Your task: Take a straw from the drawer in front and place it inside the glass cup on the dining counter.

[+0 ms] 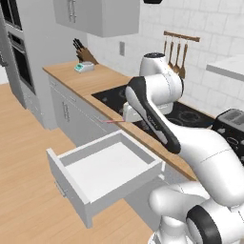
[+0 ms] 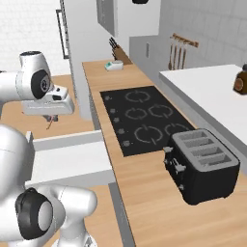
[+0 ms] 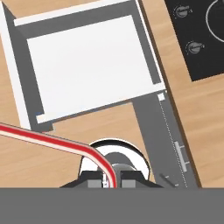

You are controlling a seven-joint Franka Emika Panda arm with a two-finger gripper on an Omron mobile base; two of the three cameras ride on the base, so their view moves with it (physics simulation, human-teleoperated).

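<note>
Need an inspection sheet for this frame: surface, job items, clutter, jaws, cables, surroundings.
Surface: wood counter with a black hob, beside the open drawer.
Job's things: drawer pulled out, white inside bare; straw lifted above it, bent end at the jaws. Cup: nothing seen. Dining counter: white top partly in view.
Clutter: toaster, knife block, small teal-topped box on the counter.
Grippers: gripper above the drawer, jaws shut on the straw.
Cables: nothing seen.
Surroundings: grey cabinets, tiled wall, utensil rack, wall oven, wood floor.
</note>
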